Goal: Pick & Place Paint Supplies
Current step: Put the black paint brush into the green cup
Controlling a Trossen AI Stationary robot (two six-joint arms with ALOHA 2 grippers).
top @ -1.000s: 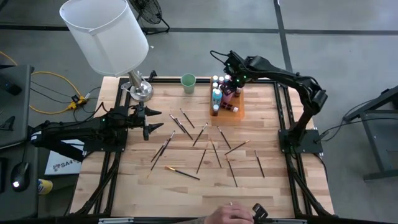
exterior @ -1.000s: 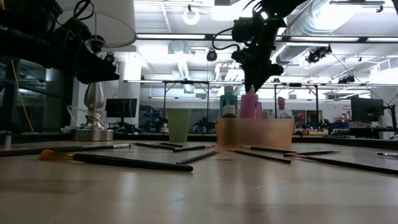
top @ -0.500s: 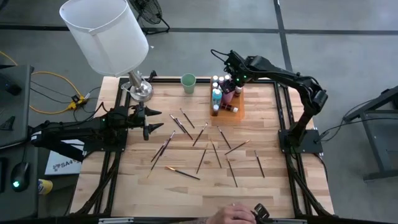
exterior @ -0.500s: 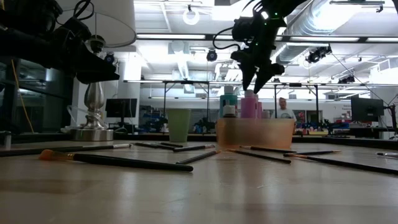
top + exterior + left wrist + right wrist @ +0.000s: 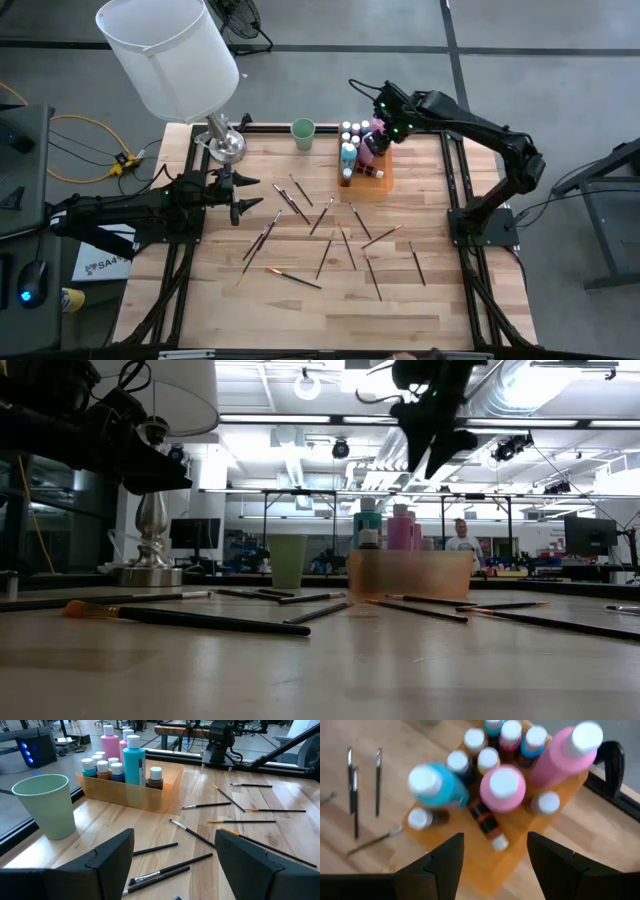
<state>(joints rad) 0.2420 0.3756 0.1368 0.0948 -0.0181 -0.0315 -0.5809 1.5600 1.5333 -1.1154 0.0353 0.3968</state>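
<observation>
- Far left: white lampshade over the silver base.
- Left gripper, fingers spread and empty, at the table's left edge.
- Paintbrushes strewn mid-table.
- Bottles in the orange tray, far right.
- Right gripper above them, parted, empty.
- Workshop ceiling lights beyond.

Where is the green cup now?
In the high view the green cup stands at the table's far edge, between the lamp base and the orange tray of paint bottles.
</observation>
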